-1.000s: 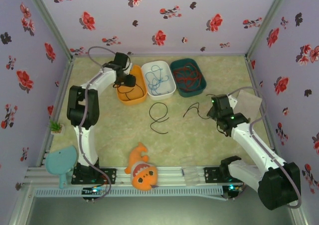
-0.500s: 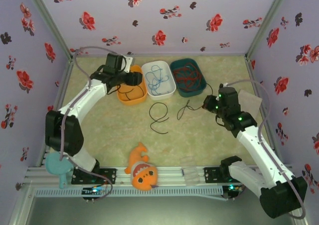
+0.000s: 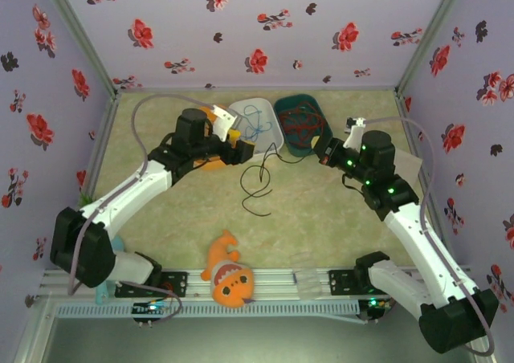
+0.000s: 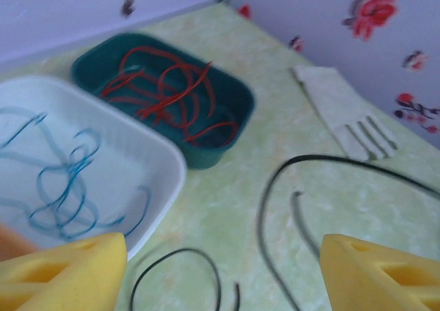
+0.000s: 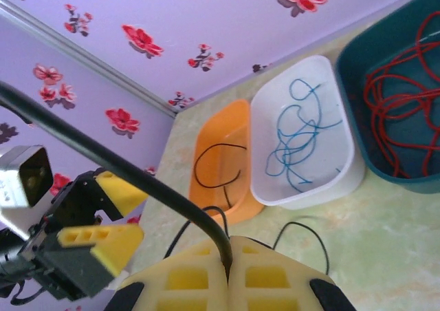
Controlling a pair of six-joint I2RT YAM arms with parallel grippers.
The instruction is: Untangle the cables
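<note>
Right wrist view: right claw (image 5: 229, 273) is clamped on the black cable (image 5: 103, 161), which sweeps to the upper left of frame. Left claw (image 4: 223, 270), spread wide, hovers over another black cable's loops on the counter (image 4: 220, 180). Red cable (image 4: 165, 94) and light blue cable (image 4: 65, 194) lie apart at upper right, so lift slowly and keep the slack off them.

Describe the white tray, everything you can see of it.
The white tray is a shallow rounded-rectangle dish, smooth and plastic-looking, with a raised rim. It sits flat and upright on the table near the far wall, between the orange tray and the teal tray, close against both; actual contact is hard to confirm. The light blue cable lies inside it in loose overlapping loops.
</note>
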